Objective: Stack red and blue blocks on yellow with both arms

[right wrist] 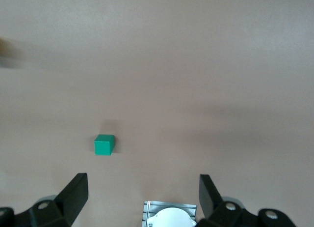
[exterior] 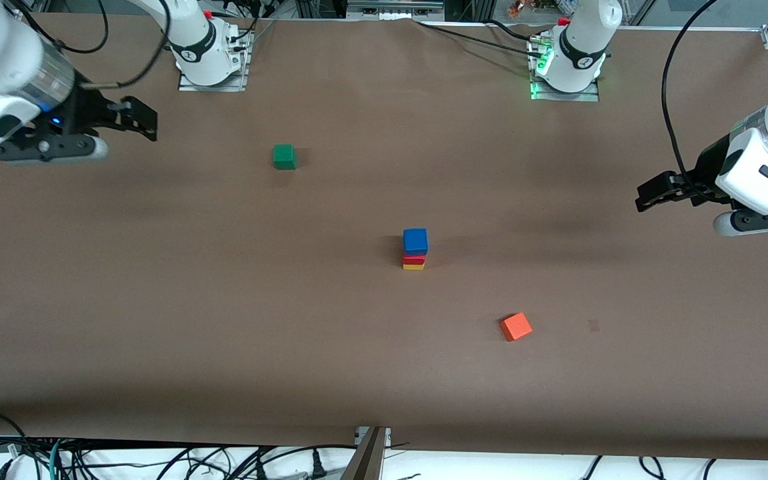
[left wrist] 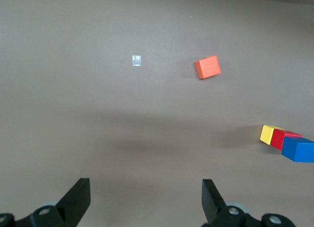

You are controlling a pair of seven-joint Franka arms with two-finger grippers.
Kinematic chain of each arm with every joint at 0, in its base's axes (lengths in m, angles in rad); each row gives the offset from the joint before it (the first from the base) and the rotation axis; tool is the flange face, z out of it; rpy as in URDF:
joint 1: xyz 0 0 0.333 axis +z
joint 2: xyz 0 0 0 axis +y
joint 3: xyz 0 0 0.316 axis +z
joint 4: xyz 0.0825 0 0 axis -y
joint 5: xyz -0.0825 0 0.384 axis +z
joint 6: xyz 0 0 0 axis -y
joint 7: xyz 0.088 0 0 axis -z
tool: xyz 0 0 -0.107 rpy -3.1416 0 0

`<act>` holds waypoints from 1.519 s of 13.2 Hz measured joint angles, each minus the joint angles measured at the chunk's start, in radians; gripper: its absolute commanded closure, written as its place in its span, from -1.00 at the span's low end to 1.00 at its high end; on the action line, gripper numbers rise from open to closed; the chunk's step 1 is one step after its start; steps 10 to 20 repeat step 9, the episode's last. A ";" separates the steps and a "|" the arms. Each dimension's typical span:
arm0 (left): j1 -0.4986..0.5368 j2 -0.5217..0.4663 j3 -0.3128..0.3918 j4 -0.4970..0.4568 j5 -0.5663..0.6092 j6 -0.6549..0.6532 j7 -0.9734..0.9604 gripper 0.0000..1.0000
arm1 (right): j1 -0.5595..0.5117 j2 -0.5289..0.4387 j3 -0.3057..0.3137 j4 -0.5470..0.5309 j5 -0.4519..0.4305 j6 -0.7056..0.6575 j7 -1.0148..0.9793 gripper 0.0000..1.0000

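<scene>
Three cubes stacked mid-table: blue block [exterior: 415, 241] on red block [exterior: 414, 259] on yellow [exterior: 413, 267]. The left wrist view and, faintly, the front view show a pale square patch [left wrist: 137, 60] near the orange cube [exterior: 516, 327]. Left gripper [exterior: 651, 192] and right gripper [exterior: 142, 119] hang wide open, empty, each well apart from the stack.

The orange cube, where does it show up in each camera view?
Front view: orange cube lies alone on the table, nearer the camera than the stack.
Left wrist view: orange cube, apart from the stack.
Right wrist view: not in it.
Shared landmark: the blue block topping the stack.
</scene>
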 measured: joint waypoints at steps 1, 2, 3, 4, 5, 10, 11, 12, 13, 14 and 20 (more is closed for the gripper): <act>0.000 0.000 0.000 0.000 0.000 0.000 0.000 -1.00 | -0.010 -0.017 0.004 -0.014 -0.001 0.003 -0.012 -0.99; 0.000 0.000 0.000 0.000 0.000 0.000 0.000 -1.00 | -0.012 -0.026 0.004 -0.022 -0.002 0.008 -0.033 -0.99; 0.000 0.000 0.000 0.000 0.000 0.000 0.000 -1.00 | -0.014 -0.028 0.004 -0.024 -0.003 0.015 -0.066 -0.99; 0.000 0.000 0.000 0.000 0.000 0.000 0.000 -1.00 | -0.015 -0.025 0.004 -0.025 -0.005 0.024 -0.092 -0.99; 0.000 0.000 0.000 0.000 0.000 0.000 0.000 -1.00 | -0.018 -0.022 0.004 -0.025 -0.005 0.035 -0.105 -0.99; 0.000 0.000 0.000 0.000 0.000 0.000 0.000 -1.00 | -0.022 -0.010 0.004 -0.019 -0.007 0.059 -0.121 -0.99; 0.000 0.000 0.000 0.000 0.000 0.000 0.000 -1.00 | -0.022 -0.010 0.004 -0.019 -0.007 0.059 -0.121 -0.99; 0.000 0.000 0.000 0.000 0.000 0.000 0.000 -1.00 | -0.022 -0.010 0.004 -0.019 -0.007 0.059 -0.121 -0.99; 0.000 0.000 0.000 0.000 0.000 0.000 0.000 -1.00 | -0.022 -0.010 0.004 -0.019 -0.007 0.059 -0.121 -0.99; 0.000 0.000 0.000 0.000 0.000 0.000 0.000 -1.00 | -0.022 -0.010 0.004 -0.019 -0.007 0.059 -0.121 -0.99; 0.000 0.000 0.000 0.000 0.000 0.000 0.000 -1.00 | -0.022 -0.010 0.004 -0.019 -0.007 0.059 -0.121 -0.99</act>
